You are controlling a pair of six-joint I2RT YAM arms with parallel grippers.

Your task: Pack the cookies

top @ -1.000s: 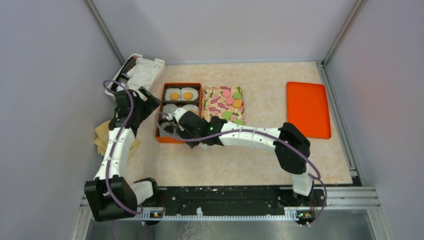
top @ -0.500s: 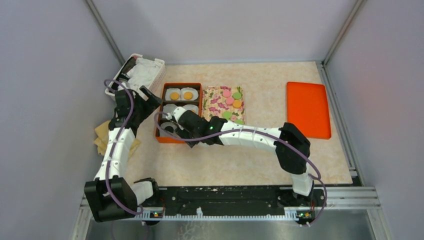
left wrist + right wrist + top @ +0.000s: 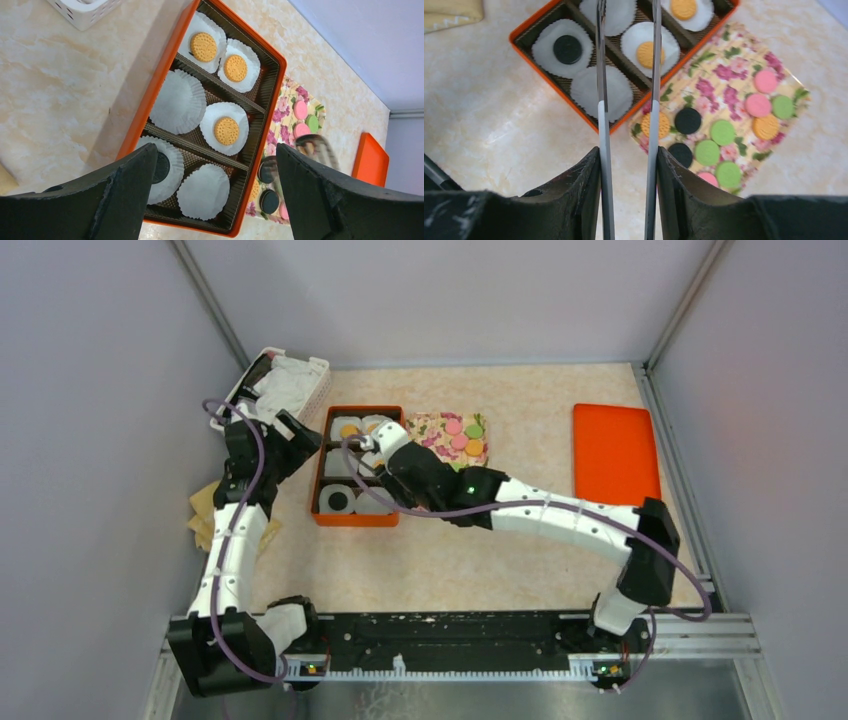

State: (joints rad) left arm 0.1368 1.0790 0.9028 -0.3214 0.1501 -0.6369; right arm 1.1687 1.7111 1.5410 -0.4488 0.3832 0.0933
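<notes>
While the right hand, slightly parted and empty, is hovering over the box, cookies at lower right are probably awaiting pickup.

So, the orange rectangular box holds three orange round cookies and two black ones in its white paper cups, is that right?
Not quite: the orange rectangular box holds only one black round cookie, not two. The three orange round cookies in white paper cups are right. The left wrist view shows all six cups, two empty.
</notes>
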